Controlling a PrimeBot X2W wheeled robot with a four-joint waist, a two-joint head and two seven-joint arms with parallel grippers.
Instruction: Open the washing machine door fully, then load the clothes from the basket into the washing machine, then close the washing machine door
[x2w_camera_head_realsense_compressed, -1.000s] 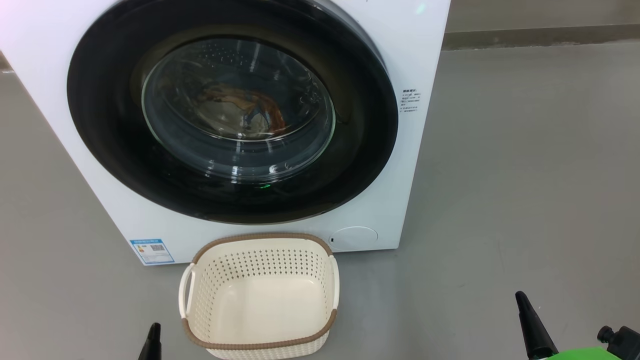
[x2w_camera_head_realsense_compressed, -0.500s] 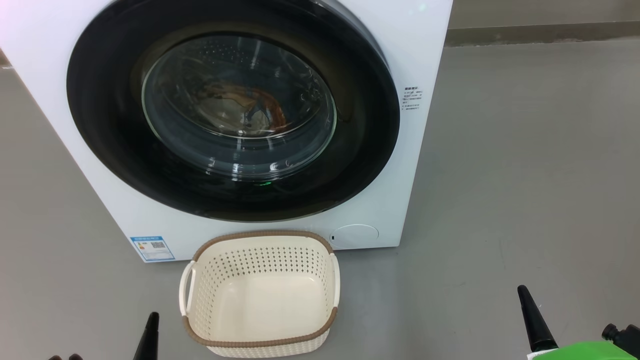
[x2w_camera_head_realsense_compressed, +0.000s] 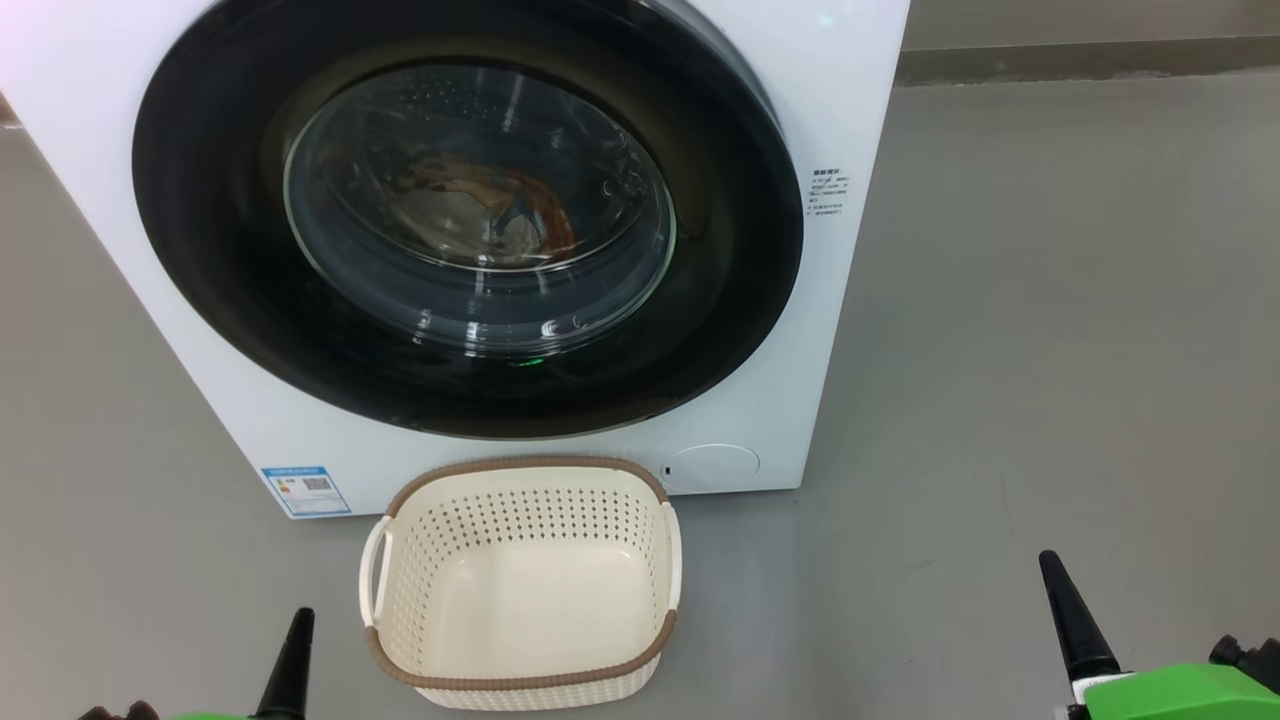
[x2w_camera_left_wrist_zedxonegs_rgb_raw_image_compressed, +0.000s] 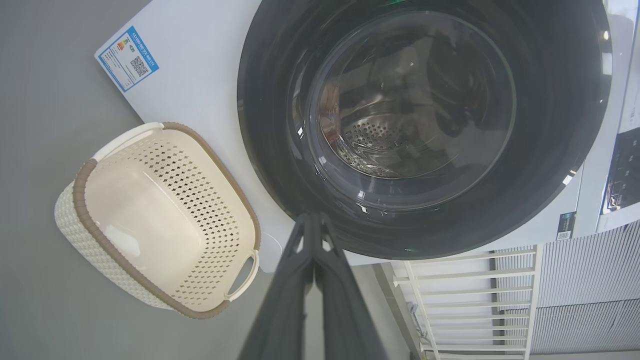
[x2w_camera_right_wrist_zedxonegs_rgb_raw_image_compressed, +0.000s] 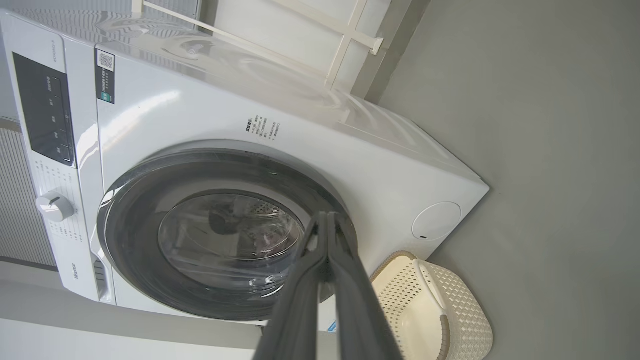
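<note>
Raised slightly, left gripper (x2w_camera_head_realsense_compressed: 299, 620) pinched together, right gripper (x2w_camera_head_realsense_compressed: 1049, 562) pinched together, both pointing forward

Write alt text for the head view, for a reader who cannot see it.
A white washing machine stands with its round black door shut and clothes visible inside, and an empty cream basket on the grey floor before it. The left hand and right hand sit low at the bottom corners, shut and empty.

Both jaws closed (empty)
</note>
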